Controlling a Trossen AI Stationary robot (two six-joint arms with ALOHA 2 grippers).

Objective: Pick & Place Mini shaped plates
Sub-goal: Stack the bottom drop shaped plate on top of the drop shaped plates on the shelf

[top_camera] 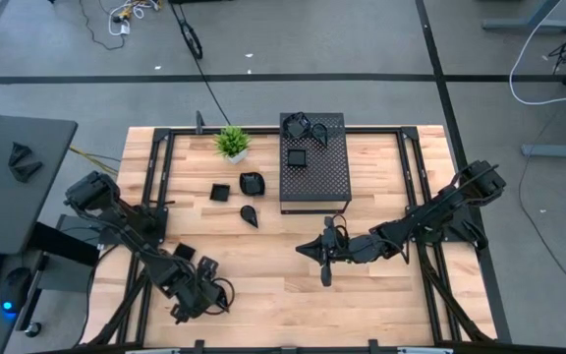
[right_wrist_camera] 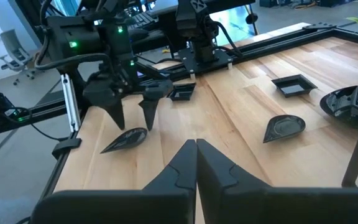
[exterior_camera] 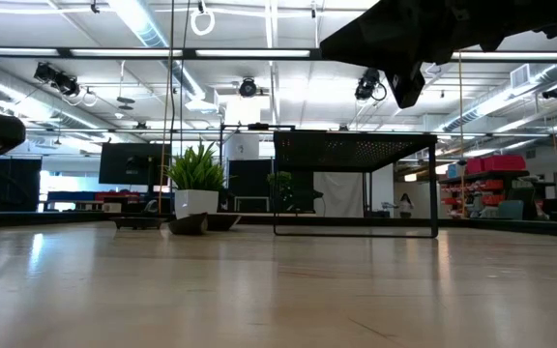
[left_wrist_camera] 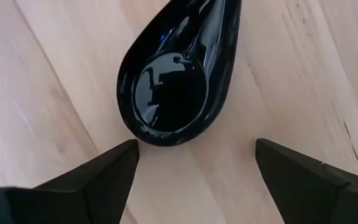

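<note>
Hovering over the table's 7 o'clock corner, the left gripper (left_wrist_camera: 194, 168) has its two fingers spread wide, a glossy black teardrop plate (left_wrist_camera: 176, 78) lying on the wood just ahead of the tips, untouched. The right wrist view shows the same gripper (right_wrist_camera: 132, 109) poised above that plate (right_wrist_camera: 124, 139), empty. The right gripper (top_camera: 324, 252) hangs near table centre with fingers pressed together, holding nothing. Other mini plates sit toward 12 o'clock: a square plate (top_camera: 220, 192), a teardrop plate (top_camera: 249, 215), a rounded leaf-shaped plate (top_camera: 252, 183), and more atop the black perforated box (top_camera: 314, 169).
</note>
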